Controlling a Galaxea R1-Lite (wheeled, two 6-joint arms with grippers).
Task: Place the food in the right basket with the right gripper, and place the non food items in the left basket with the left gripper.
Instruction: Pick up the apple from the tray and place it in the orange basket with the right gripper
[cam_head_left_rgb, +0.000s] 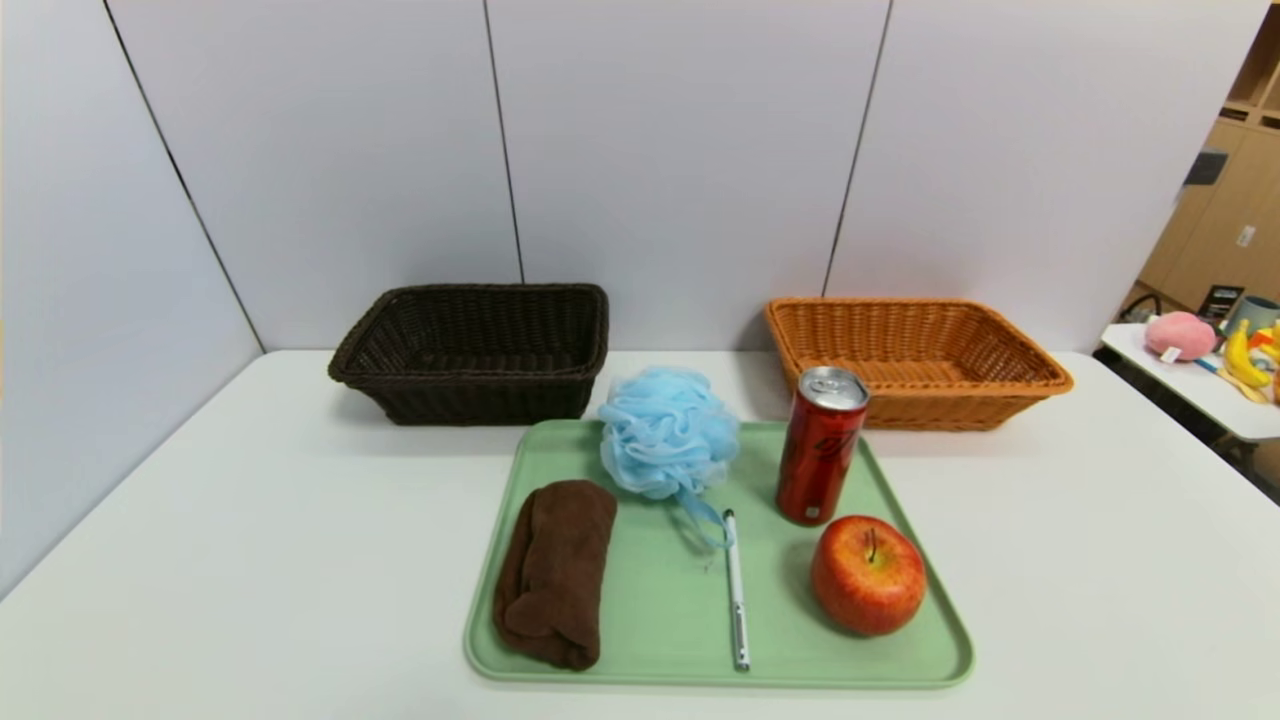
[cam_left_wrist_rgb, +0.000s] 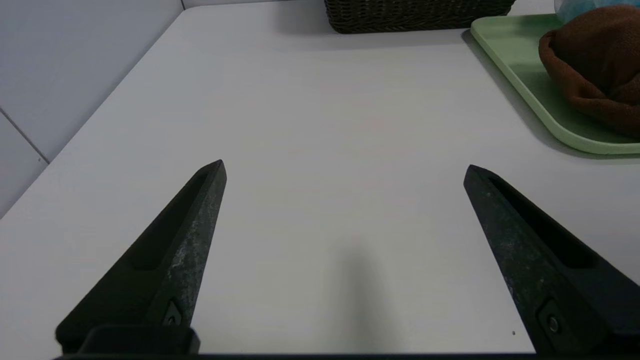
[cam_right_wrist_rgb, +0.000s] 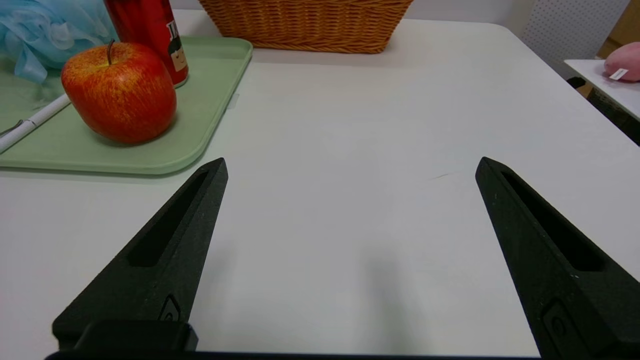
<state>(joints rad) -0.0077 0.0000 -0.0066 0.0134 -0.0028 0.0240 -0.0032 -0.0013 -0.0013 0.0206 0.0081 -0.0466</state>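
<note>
While both arms hang back over bare worktop, nothing is sorted: the apple, drink can, brown towel, blue bath sponge and pen all lie on the green tray, with the dark basket behind on the left and the orange basket behind on the right. The left claw and the right claw each stand spread wide, holding nothing. A sensible opening is probably the apple, nearest the right claw: come over it from above, close across its widest part, and lift clear of the can just behind before carrying it to the orange basket.
</note>
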